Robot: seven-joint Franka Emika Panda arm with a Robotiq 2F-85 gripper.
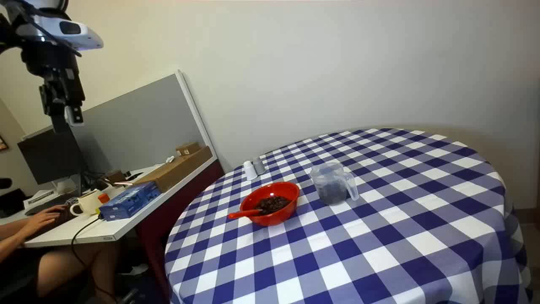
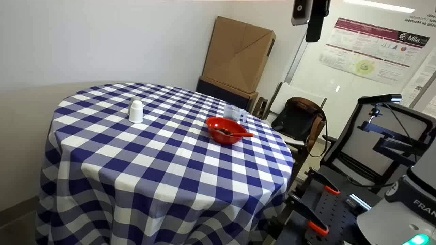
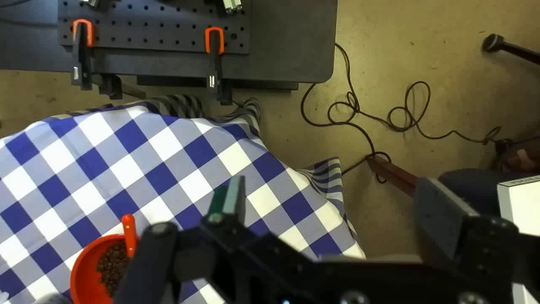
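Jaws parted wide hang empty and high, touching nothing: in the wrist view one of the pads (image 3: 233,202) shows against the cloth-covered desk (image 3: 196,185), and its mate lies past that desk's edge. Closest to them in that view is a red bowl (image 3: 84,274), low at the left and partly hidden by the dark linkage (image 3: 287,266); both exterior views show it upright on the desk. Dark beans (image 1: 274,204) lie in it, and a red spoon (image 1: 244,214) leans over its rim, handle jutting toward the robot's base (image 2: 385,221). Near the bowl but apart from it stands a clear jug (image 1: 331,188); whether it holds anything is hard to tell. Farther off, a white shaker (image 1: 249,170) and a grey shaker (image 1: 259,166) stand side by side. For a good reach toward the bowl, I would cross at this height and line up above it before lowering, since the jaws seem well off to one side. That slim handle probably wants them squared across it and brought down straight, keeping weight off the rim, which could tip or slide the bowl. Being see-through and likely light, the jug deserves extra clearance. Outward, a person (image 1: 63,266) sits by a white worktop (image 1: 95,228), so gentle swings there seem wise.
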